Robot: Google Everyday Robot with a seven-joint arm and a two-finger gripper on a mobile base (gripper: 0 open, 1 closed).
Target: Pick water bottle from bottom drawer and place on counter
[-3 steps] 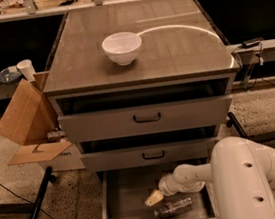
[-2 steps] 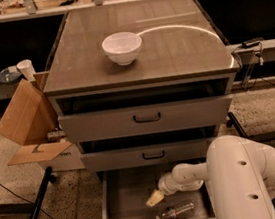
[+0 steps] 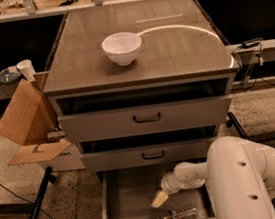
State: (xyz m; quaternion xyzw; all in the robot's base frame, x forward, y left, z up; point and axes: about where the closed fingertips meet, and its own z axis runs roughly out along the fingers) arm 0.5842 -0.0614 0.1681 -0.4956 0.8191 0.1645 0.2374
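The bottom drawer (image 3: 125, 204) is pulled open below two upper drawers with black handles. The water bottle (image 3: 175, 215) lies on its side at the drawer's front edge, clear with a pale cap end. My gripper (image 3: 158, 199) hangs inside the drawer, a little above and left of the bottle, at the end of the white arm (image 3: 236, 169). It holds nothing that I can see. The counter (image 3: 170, 51) is the glossy grey-brown top of the cabinet.
A white bowl (image 3: 122, 47) stands on the counter left of centre. An open cardboard box (image 3: 25, 121) leans at the cabinet's left. Small bowls and a cup (image 3: 25, 70) sit on a low shelf far left. A black stand leg (image 3: 35, 210) crosses the floor.
The bottle has shifted toward the drawer's front edge. The gripper and the arm have barely moved.
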